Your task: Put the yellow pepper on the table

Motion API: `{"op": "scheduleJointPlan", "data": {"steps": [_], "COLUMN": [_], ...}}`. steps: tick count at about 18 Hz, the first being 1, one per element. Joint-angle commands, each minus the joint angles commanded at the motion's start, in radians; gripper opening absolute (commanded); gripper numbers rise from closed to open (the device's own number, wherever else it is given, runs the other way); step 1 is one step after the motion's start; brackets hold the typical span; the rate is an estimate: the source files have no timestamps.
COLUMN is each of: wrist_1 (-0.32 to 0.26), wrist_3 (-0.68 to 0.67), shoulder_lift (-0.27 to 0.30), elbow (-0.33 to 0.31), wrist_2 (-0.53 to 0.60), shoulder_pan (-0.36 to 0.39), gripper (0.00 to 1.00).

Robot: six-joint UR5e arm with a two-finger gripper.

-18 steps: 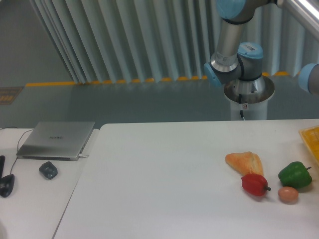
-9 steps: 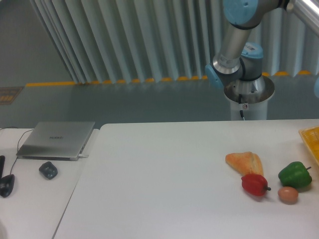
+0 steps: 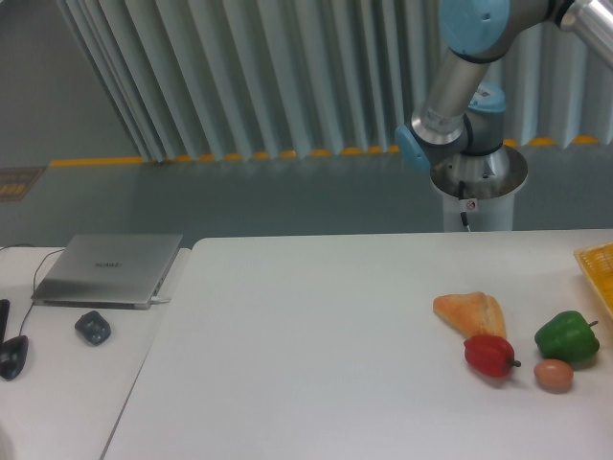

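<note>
Table [image 3: 306, 345] unchanged, arm [image 3: 458, 86] shifted right

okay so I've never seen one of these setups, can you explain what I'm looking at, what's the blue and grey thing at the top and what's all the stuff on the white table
The blue and grey thing is a robot arm on a round pedestal behind the table. One fixed camera looks across the table from the front. The arm's gripper is out of frame, so what it holds, if anything, can't be seen.

On the table's right side lie a piece of bread, a red pepper, a green pepper and a brown egg. A yellow object pokes in at the right edge. No yellow pepper shows.

The smaller desk on the left holds a closed laptop.
</note>
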Motion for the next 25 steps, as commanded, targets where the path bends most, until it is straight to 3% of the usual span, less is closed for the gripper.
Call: {"op": "scheduleJointPlan", "data": {"steps": [19, 22, 24, 25], "wrist_1": [-0.003, -0.003, -0.008, -0.009], "wrist_3": [0.046, 0.046, 0.046, 0.046], "shoulder_lift": [0.002, 0.003, 0.008, 0.009], "elbow": [-0.038, -0.038, -0.038, -0.038], "wrist_2": [-0.035, -0.034, -0.032, -0.032], "shoulder_pan": [0.043, 0.041, 0.041, 0.041], "gripper": [1.00, 0.83, 0.61, 0.58]}}
